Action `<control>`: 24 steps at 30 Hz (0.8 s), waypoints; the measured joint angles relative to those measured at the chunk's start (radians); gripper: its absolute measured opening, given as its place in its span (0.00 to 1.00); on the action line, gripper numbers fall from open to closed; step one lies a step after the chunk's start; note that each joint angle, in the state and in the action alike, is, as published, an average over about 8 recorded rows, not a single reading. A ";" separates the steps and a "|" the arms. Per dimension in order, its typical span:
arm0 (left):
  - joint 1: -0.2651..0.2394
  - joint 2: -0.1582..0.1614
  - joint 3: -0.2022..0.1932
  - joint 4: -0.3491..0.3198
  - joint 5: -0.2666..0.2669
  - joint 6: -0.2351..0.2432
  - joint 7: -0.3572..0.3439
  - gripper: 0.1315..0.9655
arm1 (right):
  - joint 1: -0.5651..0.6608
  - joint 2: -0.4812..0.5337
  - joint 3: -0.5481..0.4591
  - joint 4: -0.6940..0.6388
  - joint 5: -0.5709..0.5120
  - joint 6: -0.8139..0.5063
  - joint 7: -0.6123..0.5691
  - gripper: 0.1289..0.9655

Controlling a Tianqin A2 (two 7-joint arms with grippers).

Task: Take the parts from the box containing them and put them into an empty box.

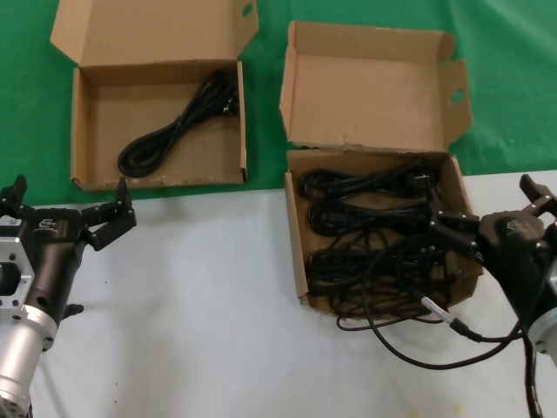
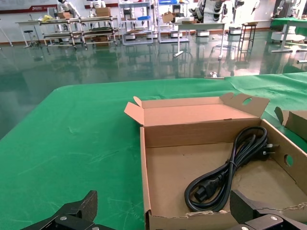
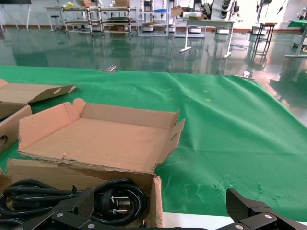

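The squarish box stands at the right on the white table, lid up, holding several looped black cables. My right gripper is open astride that box's right wall, one finger over the cables, holding nothing. The wider box sits at the back left on the green cloth with one coiled cable inside. My left gripper is open and empty in front of this box's near wall; its wrist view shows the box and the cable.
My own black cable with a metal connector loops across the white table in front of the squarish box. Green cloth covers the back half of the table. Both box lids stand open towards the back.
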 joint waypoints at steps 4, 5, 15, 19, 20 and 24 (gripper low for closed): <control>0.000 0.000 0.000 0.000 0.000 0.000 0.000 1.00 | 0.000 0.000 0.000 0.000 0.000 0.000 0.000 1.00; 0.000 0.000 0.000 0.000 0.000 0.000 0.000 1.00 | 0.000 0.000 0.000 0.000 0.000 0.000 0.000 1.00; 0.000 0.000 0.000 0.000 0.000 0.000 0.000 1.00 | 0.000 0.000 0.000 0.000 0.000 0.000 0.000 1.00; 0.000 0.000 0.000 0.000 0.000 0.000 0.000 1.00 | 0.000 0.000 0.000 0.000 0.000 0.000 0.000 1.00; 0.000 0.000 0.000 0.000 0.000 0.000 0.000 1.00 | 0.000 0.000 0.000 0.000 0.000 0.000 0.000 1.00; 0.000 0.000 0.000 0.000 0.000 0.000 0.000 1.00 | 0.000 0.000 0.000 0.000 0.000 0.000 0.000 1.00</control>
